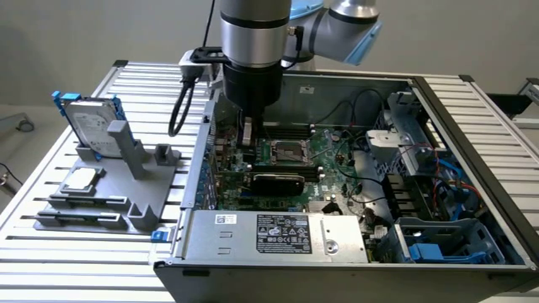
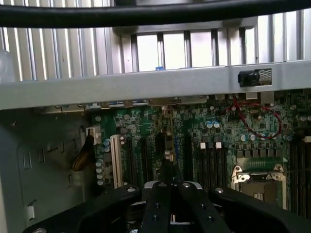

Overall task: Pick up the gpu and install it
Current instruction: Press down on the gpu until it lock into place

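Note:
The gpu [image 1: 276, 183] stands on edge across the green motherboard inside the open computer case, its black rounded cooler facing the front of the case. My gripper [image 1: 247, 150] hangs straight down inside the case, just above the card's end nearest the exterior view's left. In the wrist view the two black fingers [image 2: 158, 204] converge to a point and the gripper [image 2: 167, 172] looks shut. A thin gold-edged strip that looks like the gpu [image 2: 168, 145], seen edge-on, runs on from the tips. Whether the tips touch the card I cannot tell.
A grey stand [image 1: 110, 183] at the exterior view's left carries a silver hard drive with blue rails [image 1: 88, 123] and a small square chip [image 1: 80, 180]. In the case are the CPU socket [image 1: 282, 151], the power supply [image 1: 278, 233], cables and blue drive bays [image 1: 438, 246].

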You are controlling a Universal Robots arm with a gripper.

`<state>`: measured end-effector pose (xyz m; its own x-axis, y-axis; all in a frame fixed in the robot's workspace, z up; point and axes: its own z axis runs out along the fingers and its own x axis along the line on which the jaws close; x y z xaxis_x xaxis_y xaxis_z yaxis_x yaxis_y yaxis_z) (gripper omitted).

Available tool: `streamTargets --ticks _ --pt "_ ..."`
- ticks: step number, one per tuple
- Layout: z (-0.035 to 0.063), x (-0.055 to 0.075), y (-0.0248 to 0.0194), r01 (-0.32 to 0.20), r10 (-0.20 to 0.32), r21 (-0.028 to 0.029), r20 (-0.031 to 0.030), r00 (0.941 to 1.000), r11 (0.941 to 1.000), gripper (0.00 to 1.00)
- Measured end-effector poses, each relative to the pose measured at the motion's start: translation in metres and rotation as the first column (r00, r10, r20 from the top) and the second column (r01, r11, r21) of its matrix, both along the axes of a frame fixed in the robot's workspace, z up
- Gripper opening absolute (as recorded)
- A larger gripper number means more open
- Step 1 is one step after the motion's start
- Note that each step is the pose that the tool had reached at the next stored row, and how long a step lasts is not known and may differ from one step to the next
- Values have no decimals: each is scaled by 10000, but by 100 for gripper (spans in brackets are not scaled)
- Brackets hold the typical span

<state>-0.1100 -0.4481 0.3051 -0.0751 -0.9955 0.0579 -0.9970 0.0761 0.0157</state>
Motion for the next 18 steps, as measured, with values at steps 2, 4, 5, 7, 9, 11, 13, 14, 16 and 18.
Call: streamTargets --ticks 2,4,5,7,9,11,13,14,16,18 --pt "0 47 0 -3 3 1 53 10000 10000 11" --pt "0 99 0 -7 7 3 73 10000 10000 11" --pt "0 125 1 -9 9 4 81 10000 10000 11" --pt "0 178 0 -14 14 6 90 10000 10000 11" --pt "0 239 0 -25 25 13 92 10000 10000 11" --pt "12 299 0 -38 38 43 82 10000 10000 11" --pt "12 307 0 -40 40 48 71 10000 10000 11" --pt "12 310 0 -40 40 48 69 10000 10000 11" --pt "13 315 0 -40 40 47 64 10000 10000 11" --pt "13 321 0 -40 40 48 60 10000 10000 11"
